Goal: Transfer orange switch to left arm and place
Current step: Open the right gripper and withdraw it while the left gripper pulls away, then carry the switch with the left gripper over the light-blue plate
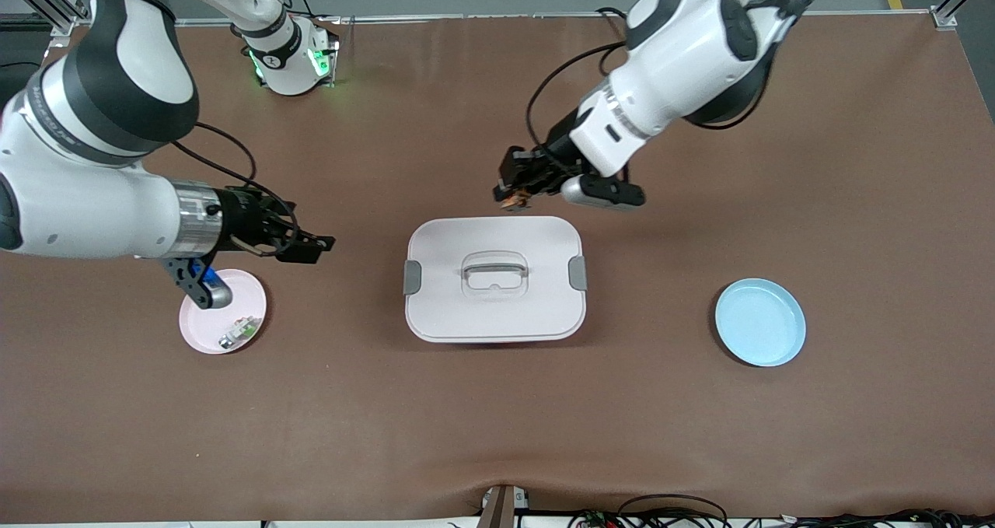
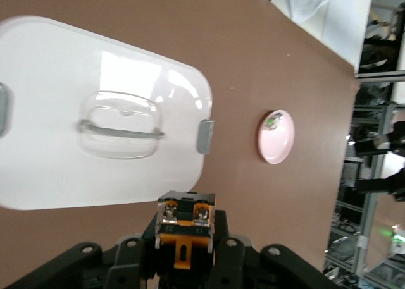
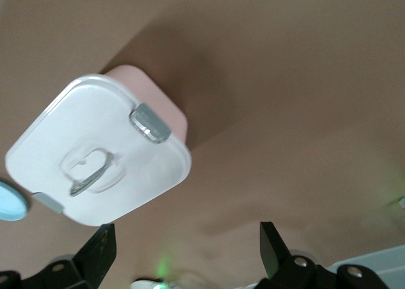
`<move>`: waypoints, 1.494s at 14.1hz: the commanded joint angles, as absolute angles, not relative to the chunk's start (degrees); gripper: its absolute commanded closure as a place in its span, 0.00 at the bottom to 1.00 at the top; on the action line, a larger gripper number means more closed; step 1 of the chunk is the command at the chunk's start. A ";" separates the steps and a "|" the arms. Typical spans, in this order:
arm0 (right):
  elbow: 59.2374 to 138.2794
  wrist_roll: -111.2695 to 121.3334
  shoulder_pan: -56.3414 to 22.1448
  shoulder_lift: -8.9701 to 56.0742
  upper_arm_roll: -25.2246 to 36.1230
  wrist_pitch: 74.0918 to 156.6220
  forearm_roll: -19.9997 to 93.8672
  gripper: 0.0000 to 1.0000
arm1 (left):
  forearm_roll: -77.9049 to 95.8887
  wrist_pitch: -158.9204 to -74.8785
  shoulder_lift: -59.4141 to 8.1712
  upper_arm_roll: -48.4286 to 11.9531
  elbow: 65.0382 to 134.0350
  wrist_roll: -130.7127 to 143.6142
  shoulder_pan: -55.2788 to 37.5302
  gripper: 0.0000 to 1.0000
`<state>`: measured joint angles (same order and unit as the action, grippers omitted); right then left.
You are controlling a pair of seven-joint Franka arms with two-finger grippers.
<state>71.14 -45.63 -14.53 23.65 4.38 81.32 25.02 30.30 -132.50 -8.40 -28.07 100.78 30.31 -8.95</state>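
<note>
A: Where's my L gripper [image 1: 514, 194]?
B: Up in the air, over the table just past the box [image 1: 494, 279] edge toward the bases. It's pinching the orange switch [image 1: 513, 198].

A: Front cam gives me only a dark speck w/ orange there.
B: L wrist cam shows more: black body, orange tab, 2 silver screw terminals [image 2: 185, 222], clamped between the fingers [image 2: 229, 254].

A: Arm pose?
B: L arm slants down from its base, wrist aimed toward the R arm's end. R arm is held high and angled mostly down, R gripper [image 1: 307, 248] over the table beside the pink plate [image 1: 204, 333], pointing at the box.

A: R fingers?
B: Spread wide, nothing between them; R wrist cam shows both tips [image 3: 101, 248] apart, box lid [image 3: 101, 181] ahead.

A: Anything else?
B: Small green-and-silver part [image 1: 239, 331] on the pink plate, blue plate [image 1: 760, 322] toward the L arm's end.
</note>
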 commanded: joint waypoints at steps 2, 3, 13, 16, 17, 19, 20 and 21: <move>71.89 -33.87 -11.26 21.01 3.60 79.37 18.29 0.00 | 27.86 -119.13 0.16 -28.04 102.75 29.45 -1.52 0.97; 71.89 -30.36 -10.38 20.74 3.60 79.28 16.63 0.00 | 27.77 -115.00 0.70 -28.04 102.31 29.10 0.68 0.98; 72.33 -7.82 -3.25 17.41 3.60 78.84 4.40 0.00 | 12.22 -102.22 2.90 -27.95 102.04 21.27 18.26 0.98; 72.42 -7.21 -3.25 16.53 3.43 79.19 -0.16 0.00 | 12.04 -102.13 2.38 -27.86 102.57 21.18 25.65 0.97; 72.60 -5.55 -3.16 16.35 3.51 79.71 -0.52 0.00 | 11.34 -102.65 2.11 -27.77 102.92 21.09 26.97 0.98; 74.00 -1.69 -0.89 15.48 3.60 81.29 -0.53 0.00 | 9.32 -104.49 0.80 -27.86 103.10 21.18 29.96 0.98; 75.05 -0.45 -0.36 14.95 3.60 82.26 -0.53 0.00 | 9.23 -105.81 0.10 -27.77 103.36 21.18 30.93 0.97; 76.28 0.34 0.26 13.98 3.60 83.05 -0.61 0.00 | 9.14 -107.04 -0.61 -27.77 103.79 21.36 32.07 0.98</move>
